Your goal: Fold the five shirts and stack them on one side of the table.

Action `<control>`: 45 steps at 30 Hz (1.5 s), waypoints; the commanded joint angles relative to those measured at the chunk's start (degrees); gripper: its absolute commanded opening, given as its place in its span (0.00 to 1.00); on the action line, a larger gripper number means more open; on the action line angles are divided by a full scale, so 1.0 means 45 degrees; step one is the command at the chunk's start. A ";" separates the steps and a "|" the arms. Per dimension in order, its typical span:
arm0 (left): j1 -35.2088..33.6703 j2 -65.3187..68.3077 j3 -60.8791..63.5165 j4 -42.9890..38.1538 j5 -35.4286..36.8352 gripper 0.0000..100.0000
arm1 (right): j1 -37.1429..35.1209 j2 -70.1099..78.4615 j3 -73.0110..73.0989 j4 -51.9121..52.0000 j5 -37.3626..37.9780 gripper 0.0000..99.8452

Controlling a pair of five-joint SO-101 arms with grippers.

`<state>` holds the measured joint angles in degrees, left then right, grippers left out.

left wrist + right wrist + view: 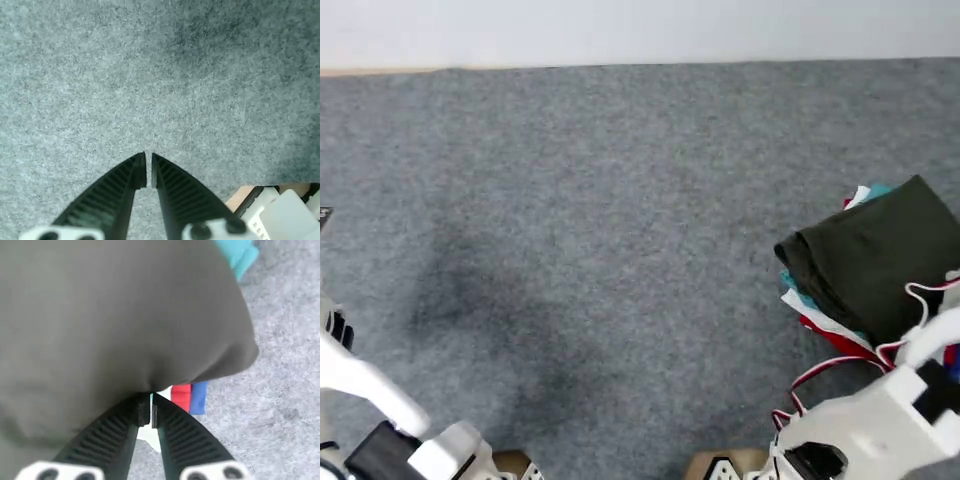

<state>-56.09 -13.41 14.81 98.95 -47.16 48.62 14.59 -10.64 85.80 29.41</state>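
The left gripper (pixel 148 156) is hanging over bare grey table (pixel 620 200) on the left side, jaws shut and holding nothing. Over at the right edge, the stack of shirts (pixel 820 318) is sitting with the dark shirt (pixel 875 255) on top. The right gripper (pixel 151 396) is way nearer, jaws closed and nosing against that shirt's rim. Can't tell if it's pinching cloth.

We take this place for a robotics lab or test bench, not a home. A plain grey felt-like cover (pixel 620 200) lies over the whole table and a bare white wall (pixel 640 30) stands behind it. The white left arm (pixel 375 390) and right arm (pixel 880 420), with loose cables (pixel 820 375), stand at the near edge.
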 commanded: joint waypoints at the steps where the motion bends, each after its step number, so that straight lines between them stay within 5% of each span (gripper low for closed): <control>1: 0.0156 -0.0371 -0.0498 -0.0137 -0.0176 0.03 | 0.0166 -0.0713 -0.1465 0.1123 0.0156 0.01; 9: 0.0156 -0.0371 -0.0498 -0.0137 -0.0156 0.03 | -0.1397 -0.2471 -0.3302 0.3292 0.0059 0.01; 17: 0.0117 -0.0371 -0.0440 -0.0039 -0.0098 0.03 | -0.0791 0.0615 0.0059 -0.1026 0.0156 0.01; 22: 0.0059 -0.0391 -0.0479 0.0313 0.0098 0.02 | -0.0713 0.0147 -0.1504 0.0479 0.0078 0.01; 28: 0.0176 -0.0996 -0.0479 0.0313 0.1035 0.01 | -0.2491 -0.1885 -0.3243 0.3233 0.0039 0.01; 39: 0.4161 -0.7951 0.1319 0.0234 0.3067 0.01 | -0.6418 -0.8352 0.1211 0.3780 -0.2325 0.01; 45: 0.6466 -1.0901 0.4698 -0.1661 0.7326 0.01 | -0.7902 -1.0735 0.5314 0.3722 -0.5822 0.01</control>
<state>-30.86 -57.10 30.37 95.96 -23.43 15.82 -28.40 7.56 100.48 8.84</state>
